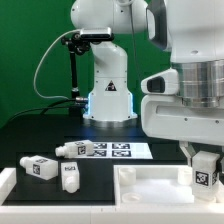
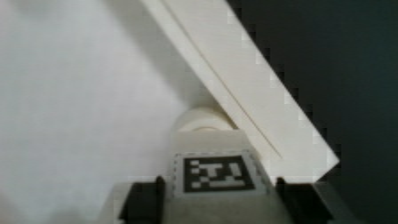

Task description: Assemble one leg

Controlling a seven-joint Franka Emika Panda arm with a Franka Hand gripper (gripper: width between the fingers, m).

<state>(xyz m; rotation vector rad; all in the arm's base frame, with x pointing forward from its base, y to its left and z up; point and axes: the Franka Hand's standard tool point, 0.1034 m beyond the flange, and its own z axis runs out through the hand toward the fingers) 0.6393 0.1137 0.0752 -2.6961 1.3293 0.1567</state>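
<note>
Black table (image 1: 25, 145) | leg (image 1: 205, 172) upright at tabletop (image 1: 150, 186) corner, exterior view's right | gripper (image 1: 204, 160) clamped on leg (tag faces wrist camera) | three spare legs (image 1: 40, 167) beside tabletop, exterior view's left | marker board (image 1: 115, 150) behind tabletop

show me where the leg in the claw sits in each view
Exterior view: the held leg is at the picture's lower right, in the claw, over the white tabletop.
Wrist view: the held leg sits between the claw's fingers, tag facing the camera, beside the tabletop's raised rim.
Shared landmark: the white tabletop.
</note>
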